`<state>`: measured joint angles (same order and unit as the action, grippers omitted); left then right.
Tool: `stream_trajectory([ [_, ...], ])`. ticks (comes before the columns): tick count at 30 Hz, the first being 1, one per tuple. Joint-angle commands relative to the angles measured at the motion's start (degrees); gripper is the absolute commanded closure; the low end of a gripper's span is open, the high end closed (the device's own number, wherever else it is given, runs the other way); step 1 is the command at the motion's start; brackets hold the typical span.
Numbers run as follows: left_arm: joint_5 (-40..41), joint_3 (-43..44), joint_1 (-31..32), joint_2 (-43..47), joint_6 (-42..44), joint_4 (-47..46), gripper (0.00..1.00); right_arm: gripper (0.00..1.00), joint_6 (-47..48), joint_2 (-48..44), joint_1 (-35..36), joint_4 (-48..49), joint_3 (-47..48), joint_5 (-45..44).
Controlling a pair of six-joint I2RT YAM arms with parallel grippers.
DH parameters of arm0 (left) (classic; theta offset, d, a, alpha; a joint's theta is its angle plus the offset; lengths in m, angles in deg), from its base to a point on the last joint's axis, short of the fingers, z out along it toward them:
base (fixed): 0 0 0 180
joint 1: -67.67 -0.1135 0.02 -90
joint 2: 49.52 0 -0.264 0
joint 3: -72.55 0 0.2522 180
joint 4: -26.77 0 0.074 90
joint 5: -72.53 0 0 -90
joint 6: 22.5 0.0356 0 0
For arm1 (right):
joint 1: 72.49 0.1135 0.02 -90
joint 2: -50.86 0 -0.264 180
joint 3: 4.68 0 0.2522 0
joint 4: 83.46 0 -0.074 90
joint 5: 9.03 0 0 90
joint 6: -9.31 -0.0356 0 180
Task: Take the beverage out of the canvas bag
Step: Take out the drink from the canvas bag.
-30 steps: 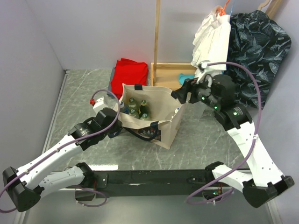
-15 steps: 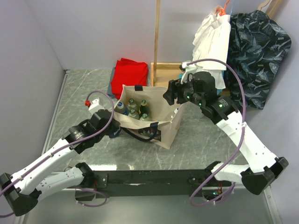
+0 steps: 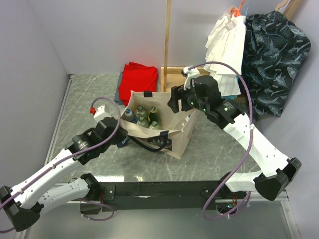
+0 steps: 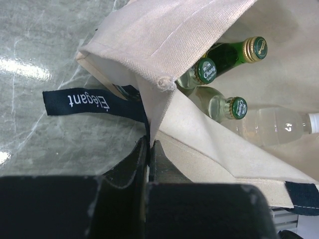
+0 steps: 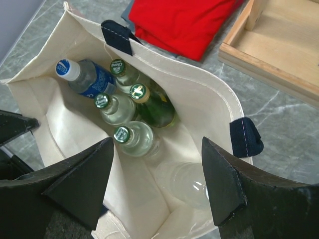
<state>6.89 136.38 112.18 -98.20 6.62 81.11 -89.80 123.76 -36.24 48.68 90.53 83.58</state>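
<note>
The left jaws clamp the rim of the canvas bag [image 3: 180, 139]; the right jaws hang spread above its bottles [image 5: 133, 141].

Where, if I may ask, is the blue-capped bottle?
The bottle sits inside the canvas bag, upper left in the right wrist view, beside the green-capped bottles.

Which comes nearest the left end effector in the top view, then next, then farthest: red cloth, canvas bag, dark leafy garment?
From the left end effector:
1. canvas bag, its left rim pinched in the shut end effector.
2. red cloth, behind the bag, at the back of the table.
3. dark leafy garment, hanging at far right.
</note>
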Motion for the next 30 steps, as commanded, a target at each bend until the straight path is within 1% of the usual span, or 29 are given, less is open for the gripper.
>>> stream_trajectory([
  [1,1.5,1.1,0.3,1.1,0.9,4.8,0.99,0.22,0.2,1.4,0.8,0.4,3.5,-1.4],
  [6,0.6,1.1,0.3,1.4,1.6,3.4,0.99,0.23,-0.2,2.7,1.2,-0.7,5.2,-2.5],
  [7,0.8,1.3,0.3,1.4,1.6,3.5,0.99,0.22,-0.3,2.7,1.4,-0.6,5.4,-4.4],
  [9,0.8,1.5,0.3,1.2,1.5,4.0,0.99,0.22,-0.2,2.8,1.4,-0.8,5.7,-4.9],
  [19,1.1,1.3,0.3,3.1,1.3,4.1,0.99,0.22,-0.5,4.2,1.4,-0.8,6.7,-4.5],
  [22,2.2,2.0,0.2,2.9,0.6,6.3,0.99,0.22,-0.5,4.4,1.3,-0.4,6.6,-4.1],
  [23,2.5,1.9,0.3,2.9,0.3,6.9,0.92,0.22,-0.5,4.3,1.4,-0.1,6.2,-3.8],
  [24,3.0,1.9,0.2,3.2,-0.1,7.8,0.89,0.22,-0.5,4.3,1.3,0.4,6.0,-3.5],
  [26,3.1,1.4,0.3,4.4,-0.2,7.7,0.96,0.21,-0.4,4.8,1.5,0.4,6.3,-3.1],
  [27,3.1,1.2,0.3,4.7,-0.2,7.2,0.94,0.21,-0.6,5.1,1.4,0.3,6.5,-3.1],
  [28,3.1,1.1,0.3,4.9,-0.2,7.1,0.89,0.22,-0.6,5.2,1.5,0.3,6.5,-2.9],
  [29,3.0,1.0,0.3,5.4,-0.2,7.0,0.90,0.21,-0.6,5.4,1.5,0.4,6.5,-2.8],
  [30,2.9,1.0,0.3,5.5,0.1,6.7,0.95,0.21,-0.7,5.5,1.5,0.4,6.5,-2.8],
])
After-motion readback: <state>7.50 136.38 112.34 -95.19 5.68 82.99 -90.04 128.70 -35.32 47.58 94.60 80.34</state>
